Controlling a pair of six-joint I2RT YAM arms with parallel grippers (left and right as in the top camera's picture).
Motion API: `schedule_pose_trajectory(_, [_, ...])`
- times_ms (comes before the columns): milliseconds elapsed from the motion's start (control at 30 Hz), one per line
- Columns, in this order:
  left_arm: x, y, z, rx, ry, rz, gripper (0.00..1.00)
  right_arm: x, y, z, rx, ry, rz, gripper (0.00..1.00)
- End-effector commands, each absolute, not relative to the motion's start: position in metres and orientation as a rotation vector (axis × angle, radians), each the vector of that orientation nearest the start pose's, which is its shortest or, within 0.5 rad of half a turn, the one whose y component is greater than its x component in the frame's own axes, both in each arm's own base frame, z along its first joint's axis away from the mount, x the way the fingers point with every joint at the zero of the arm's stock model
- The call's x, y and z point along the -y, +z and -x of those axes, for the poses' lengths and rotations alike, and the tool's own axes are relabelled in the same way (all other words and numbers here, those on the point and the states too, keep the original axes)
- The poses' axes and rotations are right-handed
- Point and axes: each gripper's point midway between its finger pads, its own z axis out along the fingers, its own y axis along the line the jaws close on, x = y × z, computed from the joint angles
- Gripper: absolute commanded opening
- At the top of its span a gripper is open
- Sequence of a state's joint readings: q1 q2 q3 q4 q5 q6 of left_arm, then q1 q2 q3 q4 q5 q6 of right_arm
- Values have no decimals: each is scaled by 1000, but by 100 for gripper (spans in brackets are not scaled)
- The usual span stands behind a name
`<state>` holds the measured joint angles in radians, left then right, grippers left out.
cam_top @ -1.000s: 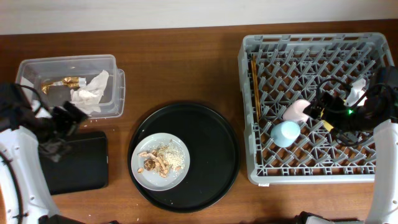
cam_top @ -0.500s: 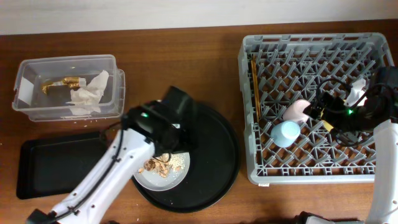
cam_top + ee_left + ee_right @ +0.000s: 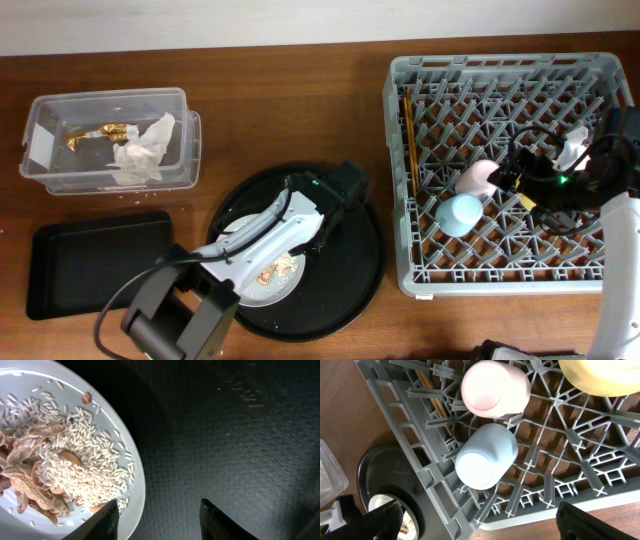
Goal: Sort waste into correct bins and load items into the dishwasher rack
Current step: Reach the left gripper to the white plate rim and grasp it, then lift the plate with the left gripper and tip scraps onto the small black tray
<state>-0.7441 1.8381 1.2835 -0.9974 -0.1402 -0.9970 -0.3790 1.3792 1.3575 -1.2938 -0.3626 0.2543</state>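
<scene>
**Plate rim between my spread fingers**

The brown wooden surface (image 3: 280,110) carries the round black tray (image 3: 225,435) at mid-frame overhead. On it sits the pale plate (image 3: 136,480) with the food scraps (image 3: 60,465). My left pincer (image 3: 159,507) is half open and closing, its fingers spread across the plate's right rim, one over the rice and the other over the tray. My right pincer (image 3: 485,525) hangs spread wide and empty above the dishwasher rack (image 3: 510,68), right of frame, where the pink cup (image 3: 495,387) and blue cup (image 3: 485,457) lie.

I judge the step in hand to be gripping the plate so I can tip the scraps into the shallow black tray (image 3: 95,260) at lower left. To do it well, I should straddle the rim squarely, clench firmly, lift level so no rice slides, and tilt only once over that bin.

Overhead, my left arm (image 3: 270,235) covers most of the plate. The wrist view cuts my fingers off at its lower edge, so I cannot tell whether either touches the plate.
</scene>
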Motion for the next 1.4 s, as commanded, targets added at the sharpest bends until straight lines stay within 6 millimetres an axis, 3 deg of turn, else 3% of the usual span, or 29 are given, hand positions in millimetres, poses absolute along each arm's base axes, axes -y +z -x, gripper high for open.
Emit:
schedule_pose_trajectory(0, [201, 30, -265, -2979, 193, 463, 51, 48, 206, -278, -2687, 474, -807, 99])
schedule_pose_trajectory(367, [190, 22, -282, -2943, 207, 528, 45, 48, 206, -278, -2687, 474, -807, 99])
schedule_pose_trajectory(867, [183, -3, -266, -2996, 265, 547, 34, 48, 206, -278, -2687, 474, -807, 99])
schedule_pose_trajectory(1367, [184, -2, -266, -2997, 260, 548, 16, 48, 206, -278, -2687, 474, -807, 99])
